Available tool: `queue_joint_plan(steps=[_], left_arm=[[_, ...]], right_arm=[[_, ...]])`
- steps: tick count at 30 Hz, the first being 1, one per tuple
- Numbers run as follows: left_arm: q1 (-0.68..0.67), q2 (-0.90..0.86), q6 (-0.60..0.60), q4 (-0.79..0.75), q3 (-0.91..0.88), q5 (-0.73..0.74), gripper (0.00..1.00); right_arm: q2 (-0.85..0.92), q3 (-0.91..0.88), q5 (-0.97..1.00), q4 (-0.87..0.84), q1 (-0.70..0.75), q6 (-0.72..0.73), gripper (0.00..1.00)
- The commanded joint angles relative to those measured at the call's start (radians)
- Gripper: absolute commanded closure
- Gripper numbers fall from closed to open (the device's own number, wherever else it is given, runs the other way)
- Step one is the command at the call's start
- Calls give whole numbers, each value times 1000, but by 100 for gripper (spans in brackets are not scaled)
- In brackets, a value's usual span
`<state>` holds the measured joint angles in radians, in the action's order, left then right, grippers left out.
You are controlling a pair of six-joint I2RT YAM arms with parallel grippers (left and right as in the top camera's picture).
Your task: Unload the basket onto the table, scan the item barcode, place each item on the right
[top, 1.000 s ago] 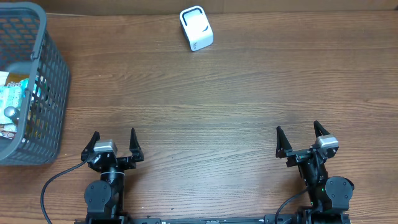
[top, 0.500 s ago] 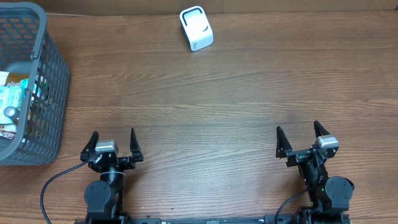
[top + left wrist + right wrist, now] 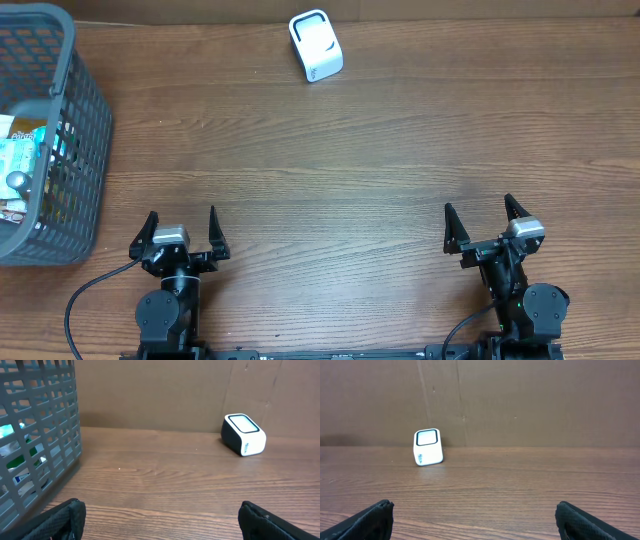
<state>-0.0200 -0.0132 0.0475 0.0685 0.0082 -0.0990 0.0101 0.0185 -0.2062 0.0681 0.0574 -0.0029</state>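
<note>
My left gripper [image 3: 181, 214]: matte black, two pointed fingers [image 3: 60, 520], a silver-grey block at their root.
My right gripper [image 3: 478, 204]: same black fingers, same silver-grey block.
My cables [image 3: 68, 312]: thin, black, curving.
My motor housings [image 3: 160, 315]: round, black.

Wooden table [image 3: 380, 150]: grey mesh basket [image 3: 75, 120] left edge, white scanner [image 3: 316, 46] far centre
</note>
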Motion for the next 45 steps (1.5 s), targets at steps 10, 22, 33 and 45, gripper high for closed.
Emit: queue_joint_plan(steps=[10,22,33,45], left_arm=[[-6,9,-26,-5,-3,-15,0],[-6,9,-26,-91,-3,6,0],[-6,9,15,-176,147,407,0],[-6,-181,55,50,719,510,0]], right_arm=[[-7,-11,-5,-6,3,3,0],[-7,-11,-5,-6,3,3,0],[-7,-11,-5,-6,3,3,0],[-7,-11,-5,-6,3,3,0]])
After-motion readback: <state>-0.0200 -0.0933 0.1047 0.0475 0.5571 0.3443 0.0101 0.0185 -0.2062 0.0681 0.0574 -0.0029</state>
